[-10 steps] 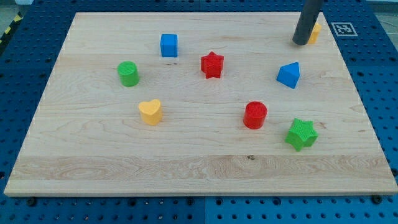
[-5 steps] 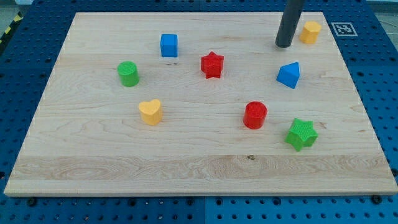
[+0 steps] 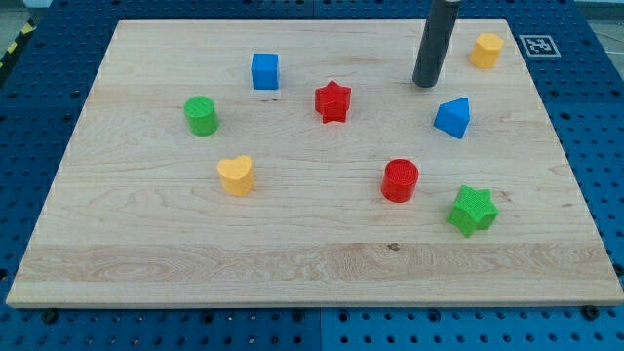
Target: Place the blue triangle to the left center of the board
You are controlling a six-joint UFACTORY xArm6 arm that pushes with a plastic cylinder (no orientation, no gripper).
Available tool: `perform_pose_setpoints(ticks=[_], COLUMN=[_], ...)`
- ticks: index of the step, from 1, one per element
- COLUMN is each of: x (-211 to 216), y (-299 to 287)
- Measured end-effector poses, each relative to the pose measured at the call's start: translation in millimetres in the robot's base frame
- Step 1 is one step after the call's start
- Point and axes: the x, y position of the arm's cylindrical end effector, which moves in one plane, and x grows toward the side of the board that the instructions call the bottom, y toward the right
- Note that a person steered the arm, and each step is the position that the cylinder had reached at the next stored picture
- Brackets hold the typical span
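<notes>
The blue triangle lies on the wooden board, at the view's right, above the middle. My tip rests on the board just above and to the left of the blue triangle, a short gap apart from it. The dark rod rises from the tip out of the view's top.
A blue cube and a red star lie at the top middle. A green cylinder and a yellow heart lie at the left. A red cylinder, a green star and a yellow block lie at the right.
My tip has moved left and down, away from the yellow block at the top right toward the blue triangle. No block has moved.
</notes>
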Motion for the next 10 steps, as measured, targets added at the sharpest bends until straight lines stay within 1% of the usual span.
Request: perform_pose_setpoints(ticks=[2, 4, 6, 8, 9, 10], x=[6, 39, 86, 156, 161, 123], y=[-2, -2, 18, 55, 80, 86])
